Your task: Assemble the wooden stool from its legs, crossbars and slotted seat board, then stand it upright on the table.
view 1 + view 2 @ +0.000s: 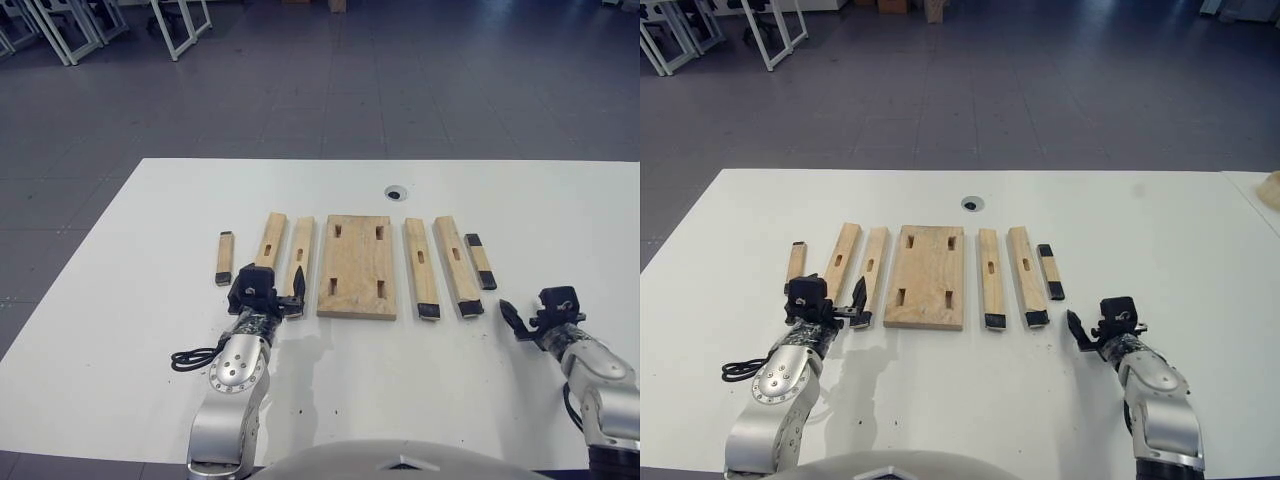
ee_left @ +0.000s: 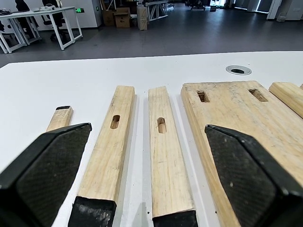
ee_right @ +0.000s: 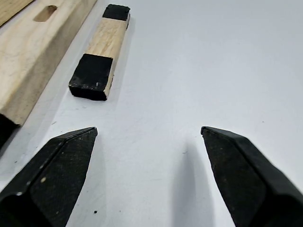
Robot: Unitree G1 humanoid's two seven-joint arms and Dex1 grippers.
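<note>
Nothing assembled yet
The left claw [image 1: 272, 284] and right claw [image 1: 534, 316] gape empty either side of the pale slotted wooden seat board [image 1: 357, 265]; black-capped legs [image 1: 299, 250] left of it lie close, so one grab might shove both.

A lab or workshop hall: wide grey tiled floor [image 1: 400, 80], white-framed tables [image 1: 60, 30] far left, cardboard boxes [image 2: 123, 19] beyond, white bench [image 1: 150, 300] near.

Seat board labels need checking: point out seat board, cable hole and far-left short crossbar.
seat board [image 1: 357, 266], left eye view, bare middle.
cable hole [image 1: 396, 192], left eye view, dark centre.
short crossbar [image 1: 225, 258], left eye view, wooden middle.
</note>
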